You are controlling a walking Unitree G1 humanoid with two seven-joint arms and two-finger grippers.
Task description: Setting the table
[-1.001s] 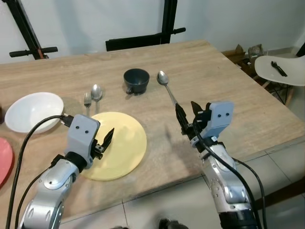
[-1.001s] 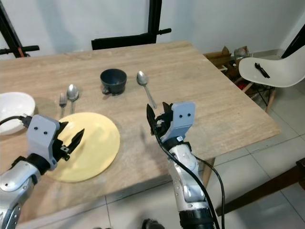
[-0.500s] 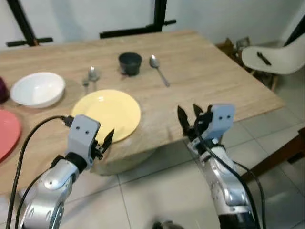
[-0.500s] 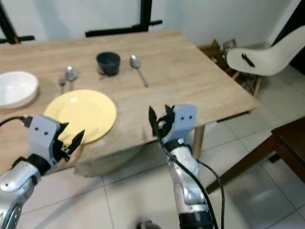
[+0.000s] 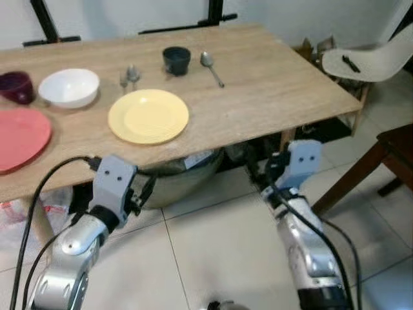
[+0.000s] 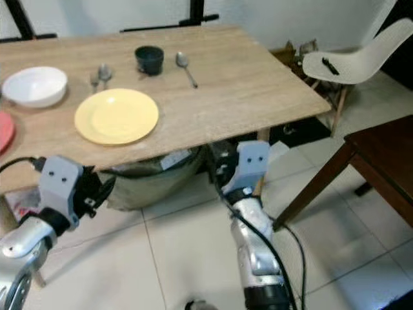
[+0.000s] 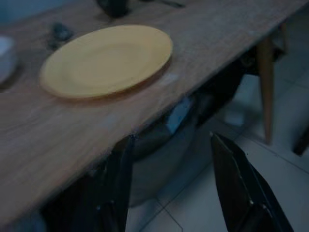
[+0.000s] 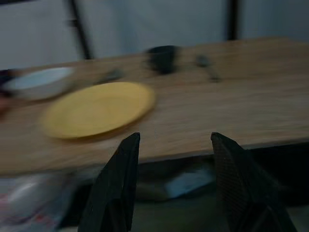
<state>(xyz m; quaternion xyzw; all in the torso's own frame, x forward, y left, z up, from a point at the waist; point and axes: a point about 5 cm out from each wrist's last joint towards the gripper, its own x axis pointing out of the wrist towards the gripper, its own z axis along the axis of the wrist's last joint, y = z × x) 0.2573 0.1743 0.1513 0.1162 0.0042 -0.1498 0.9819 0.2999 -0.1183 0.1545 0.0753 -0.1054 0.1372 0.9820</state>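
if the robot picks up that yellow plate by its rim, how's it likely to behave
The yellow plate looks rigid and shallow, so it probably won't flex. It lies flat on the table, so getting a finger under the low rim may be awkward. Its smooth surface could be slippery, and it may chip if dropped.

Both silver arms reach forward, bent at the elbow and held low. The left tool (image 7: 169,188) and the right tool (image 8: 171,186) each hold nothing, their two long black fingers spread apart, a cable trailing from each wrist.
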